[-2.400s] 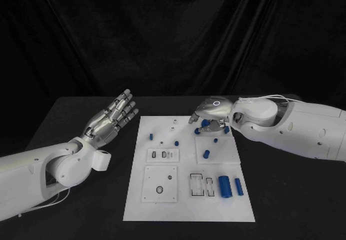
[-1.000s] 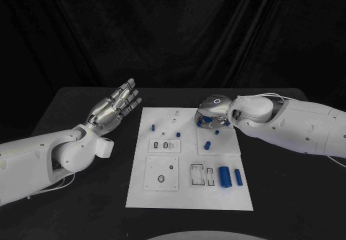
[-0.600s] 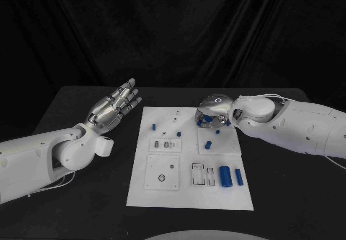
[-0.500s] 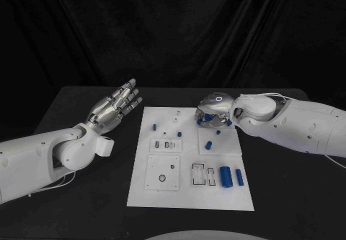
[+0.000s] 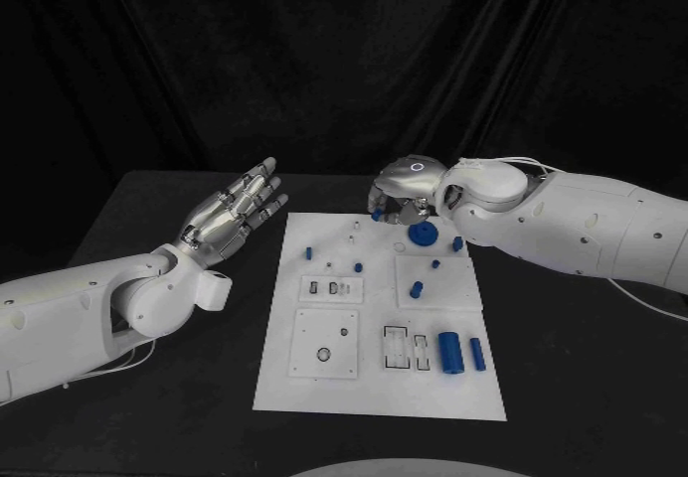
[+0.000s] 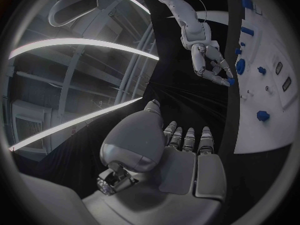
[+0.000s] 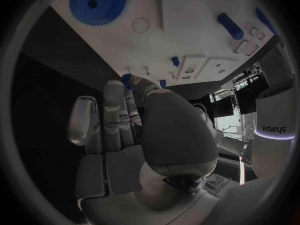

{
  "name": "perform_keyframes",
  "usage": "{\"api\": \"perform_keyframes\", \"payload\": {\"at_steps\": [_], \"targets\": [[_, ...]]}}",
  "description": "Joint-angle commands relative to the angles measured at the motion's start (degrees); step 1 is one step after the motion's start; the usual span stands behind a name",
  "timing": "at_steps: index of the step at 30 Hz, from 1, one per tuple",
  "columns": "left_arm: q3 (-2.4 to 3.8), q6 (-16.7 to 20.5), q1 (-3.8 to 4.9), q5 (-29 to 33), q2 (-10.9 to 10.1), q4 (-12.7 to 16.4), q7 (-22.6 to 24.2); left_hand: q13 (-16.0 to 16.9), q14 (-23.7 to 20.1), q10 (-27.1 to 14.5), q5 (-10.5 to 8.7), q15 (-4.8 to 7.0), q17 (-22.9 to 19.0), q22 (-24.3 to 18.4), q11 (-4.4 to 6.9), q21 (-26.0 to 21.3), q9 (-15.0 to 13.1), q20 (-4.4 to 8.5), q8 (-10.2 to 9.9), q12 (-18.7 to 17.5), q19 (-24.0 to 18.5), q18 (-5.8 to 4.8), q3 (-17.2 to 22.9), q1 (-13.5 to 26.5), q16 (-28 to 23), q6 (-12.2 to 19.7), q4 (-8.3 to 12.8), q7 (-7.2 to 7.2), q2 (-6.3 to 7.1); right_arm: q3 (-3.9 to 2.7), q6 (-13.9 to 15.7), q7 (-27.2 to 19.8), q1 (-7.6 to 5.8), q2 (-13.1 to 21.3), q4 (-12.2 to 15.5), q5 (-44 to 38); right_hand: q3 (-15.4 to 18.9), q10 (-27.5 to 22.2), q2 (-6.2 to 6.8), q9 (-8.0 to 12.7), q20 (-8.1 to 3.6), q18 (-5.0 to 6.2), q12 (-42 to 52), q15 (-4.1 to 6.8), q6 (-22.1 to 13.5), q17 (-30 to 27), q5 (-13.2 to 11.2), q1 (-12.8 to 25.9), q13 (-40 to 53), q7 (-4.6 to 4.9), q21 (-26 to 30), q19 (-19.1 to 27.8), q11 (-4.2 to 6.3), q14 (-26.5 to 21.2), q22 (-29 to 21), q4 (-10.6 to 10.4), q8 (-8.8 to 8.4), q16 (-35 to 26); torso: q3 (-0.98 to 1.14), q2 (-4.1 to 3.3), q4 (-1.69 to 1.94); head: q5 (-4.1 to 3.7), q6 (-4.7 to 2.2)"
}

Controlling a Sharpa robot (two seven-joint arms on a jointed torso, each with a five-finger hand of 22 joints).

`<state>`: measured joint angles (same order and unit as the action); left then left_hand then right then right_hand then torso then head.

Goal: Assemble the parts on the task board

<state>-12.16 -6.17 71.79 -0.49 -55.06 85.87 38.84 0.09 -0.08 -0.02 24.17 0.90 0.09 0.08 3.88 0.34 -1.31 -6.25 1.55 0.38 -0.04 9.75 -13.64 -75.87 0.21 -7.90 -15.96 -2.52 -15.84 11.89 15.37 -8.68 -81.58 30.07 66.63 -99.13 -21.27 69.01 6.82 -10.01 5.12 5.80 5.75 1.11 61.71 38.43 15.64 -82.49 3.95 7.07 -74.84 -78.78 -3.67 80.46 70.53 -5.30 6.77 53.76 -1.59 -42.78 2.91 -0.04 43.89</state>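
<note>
Head view: your task board (image 5: 376, 388) lies mid-table on the black table (image 5: 588, 368). Left hand (image 5: 230, 214) hovers beside the board's left edge, fingers spread and straight, holding nothing. Right hand (image 5: 403, 191) hangs over the board's far edge, fingers curled down, a small blue part (image 5: 377, 213) at the fingertips (pinched or just touching, can't tell). Blue gear (image 5: 424, 235) lies flat on the board just beside that hand. Two blue cylinders (image 5: 448, 351) lie at the near right.
</note>
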Motion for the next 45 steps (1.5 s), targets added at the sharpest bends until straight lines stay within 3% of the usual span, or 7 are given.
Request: {"api": "perform_keyframes", "payload": {"at_steps": [1,3,8,17,20,24,45], "targets": [[0.05,-0.81,0.16,-0.2,-0.03,0.33,2.56,-0.08,0.08,0.03,0.34,-0.44,-0.09,-0.08,-0.43,-0.34,-0.07,-0.29,0.22,-0.35,0.04,0.55,0.32,-0.69,-0.21,-0.22,0.0,0.41,-0.09,-0.04,0.71,1.03,0.19,-1.44,-1.97,1.87,-0.28,0.32,0.4,-0.06,0.02,-1.09,-0.41,-0.18,0.01,1.09,-0.27,-0.1,-0.1,0.17,-0.59,-0.68,-0.18,0.6,0.44,-0.06,-0.15,1.17,-0.07,-0.04,0.28,-0.12,-0.35],[0.05,-0.8,0.15,-0.2,-0.17,0.66,2.69,-0.05,0.08,0.05,0.47,-0.59,-0.09,-0.08,0.07,-0.34,-0.13,-0.32,0.37,-0.28,0.04,0.53,0.44,-0.95,-0.21,-0.63,-0.01,-0.08,-0.08,-0.04,0.73,0.92,0.4,-2.31,-3.02,1.93,-0.38,0.45,0.44,-0.09,0.05,-1.08,-0.57,-0.18,-0.01,2.49,-0.32,-0.01,-0.13,0.16,-0.62,-0.66,-0.17,1.07,0.5,-0.11,-0.27,2.36,-0.13,-0.11,0.41,-0.36,-0.57],[0.05,-0.86,0.15,-0.2,-0.3,1.04,2.67,-0.05,0.08,0.05,0.5,-0.58,-0.09,-0.08,0.1,-0.34,-0.14,-0.32,0.4,-0.27,0.04,0.53,0.45,-0.98,-0.21,-0.7,-0.01,-0.1,-0.07,-0.04,0.78,0.82,0.84,-3.75,-4.74,1.99,-0.4,0.38,0.55,-0.07,0.07,-1.08,-0.77,-0.22,-0.21,2.51,-0.39,0.13,-0.17,0.22,-0.63,-0.63,-0.22,1.1,0.54,-0.17,-0.46,2.49,-0.03,-0.28,0.42,-0.42,-0.43],[0.05,-0.97,0.15,-0.2,-0.42,1.35,2.39,-0.05,0.08,0.05,0.57,-0.56,-0.09,-0.08,0.05,-0.34,-0.17,-0.33,0.47,-0.28,0.04,0.53,0.48,-1.03,-0.21,-0.92,-0.02,-0.01,-0.08,-0.04,0.97,0.23,1.73,-4.85,-6.14,2.03,-0.5,0.23,0.63,-0.04,0.14,-1.08,-1.09,-0.3,-0.52,2.54,-0.61,0.27,-0.21,0.28,-0.65,-0.58,-0.31,0.98,0.62,-0.27,-0.77,2.61,-0.1,-0.45,0.54,-0.85,-0.51],[0.04,-0.94,0.14,-0.2,-0.28,0.93,2.26,-0.05,0.08,0.05,0.6,-0.56,-0.09,-0.08,-0.01,-0.34,-0.17,-0.34,0.48,-0.29,0.04,0.53,0.51,-1.06,-0.21,-0.92,-0.04,0.07,-0.1,-0.04,1.08,0.23,1.97,-4.88,-6.16,2.03,-0.59,0.05,0.7,0.0,0.18,-1.08,-1.36,-0.36,-0.84,2.47,-0.69,0.34,-0.23,0.34,-0.65,-0.52,-0.38,0.84,0.68,-0.31,-1.04,2.62,-0.11,-0.36,0.81,-1.05,-0.38],[0.04,-0.92,0.14,-0.2,0.05,0.17,2.21,-0.06,0.08,0.04,0.64,-0.59,-0.09,-0.08,-0.09,-0.34,-0.15,-0.36,0.49,-0.31,0.04,0.54,0.61,-1.1,-0.21,-0.89,-0.13,0.18,-0.27,-0.04,1.3,0.19,2.16,-5.01,-6.35,2.03,-0.68,-0.1,0.73,0.02,0.23,-1.08,-1.56,-0.42,-1.01,2.49,-0.72,0.36,-0.25,0.4,-0.66,-0.48,-0.46,0.74,0.73,-0.33,-1.21,2.68,-0.16,-0.26,0.4,-0.86,-0.48],[0.04,-1.42,0.13,-0.2,1.0,-1.0,1.45,-0.09,0.08,0.02,0.79,-0.74,-0.09,-0.08,-0.2,-0.34,-0.12,-0.41,0.48,-0.38,0.04,0.54,0.95,-1.18,-0.21,-0.75,-0.32,0.34,-0.7,-0.04,1.56,0.16,2.85,-6.9,-8.42,2.04,-1.36,-1.42,0.84,0.2,0.57,-1.01,-2.23,-0.79,-2.22,2.24,-0.09,0.51,-0.29,0.55,-0.44,-0.04,-0.9,0.02,0.73,-0.4,-2.3,2.75,-0.19,-0.25,0.53,-1.09,-0.11]]}}
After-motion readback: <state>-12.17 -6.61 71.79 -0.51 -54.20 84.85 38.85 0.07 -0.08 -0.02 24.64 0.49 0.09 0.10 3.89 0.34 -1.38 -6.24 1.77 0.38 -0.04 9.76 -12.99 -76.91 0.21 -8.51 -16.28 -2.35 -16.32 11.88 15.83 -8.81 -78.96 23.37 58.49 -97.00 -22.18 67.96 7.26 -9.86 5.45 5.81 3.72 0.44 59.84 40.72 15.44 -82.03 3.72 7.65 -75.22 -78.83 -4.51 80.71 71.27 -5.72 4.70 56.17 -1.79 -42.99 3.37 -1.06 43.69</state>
